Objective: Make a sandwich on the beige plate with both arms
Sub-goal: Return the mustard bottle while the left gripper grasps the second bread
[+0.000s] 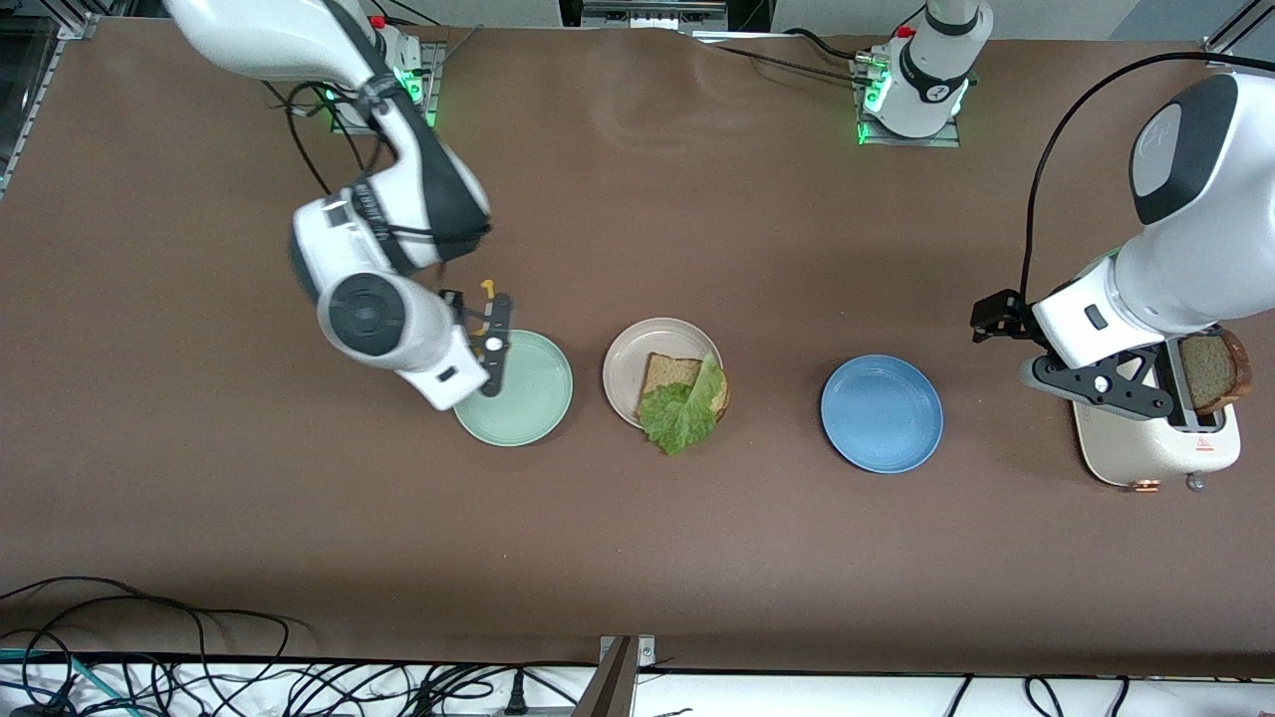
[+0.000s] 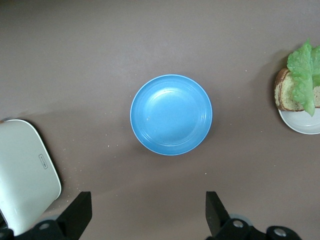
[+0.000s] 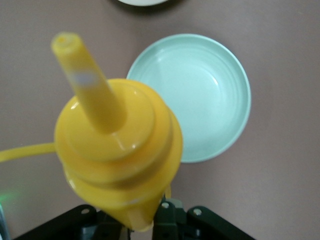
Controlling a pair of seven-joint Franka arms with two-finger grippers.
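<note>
1. A beige plate [image 1: 637, 358] is seen at the table's middle, between a mint green plate [image 1: 528, 398] and a blue plate [image 1: 882, 413].
2. One bread slice [image 1: 669, 373] lies on the beige plate, covered in part by a lettuce leaf [image 1: 685, 410] that overhangs the rim on the side nearer the front camera.
3. The right gripper [image 1: 490, 344] is held over the mint green plate's edge, its fingers pinched on a yellow squeeze bottle [image 3: 116, 150], nozzle pointing up.
4. The left gripper [image 2: 147, 215] is held with its fingers spread, apparently over the table beside a white toaster [image 1: 1160, 448].
5. A second bread slice [image 1: 1210, 370] stands in the toaster's slot.
</note>
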